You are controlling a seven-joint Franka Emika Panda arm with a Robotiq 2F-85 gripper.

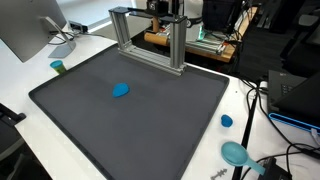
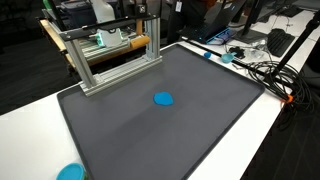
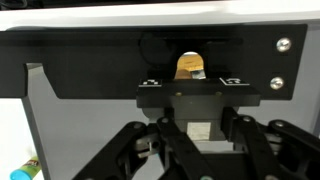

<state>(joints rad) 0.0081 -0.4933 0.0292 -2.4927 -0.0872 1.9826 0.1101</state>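
On the dark mat (image 1: pixel 150 125), a blue disc (image 1: pixel 121 90), aluminium frame (image 1: pixel 178 45) at its edge, my gripper (image 3: pixel 197 140) cropped in wrist view, it's about half open

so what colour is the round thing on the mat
The round thing is blue, clearest in an exterior view.

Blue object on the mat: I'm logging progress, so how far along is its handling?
Done: the blue object lies flattened on the grey mat. In hand: the gripper faces a black panel in the wrist view, holding the black mount of the wooden roller. Left: probably just setting the roller in its frame and letting go.
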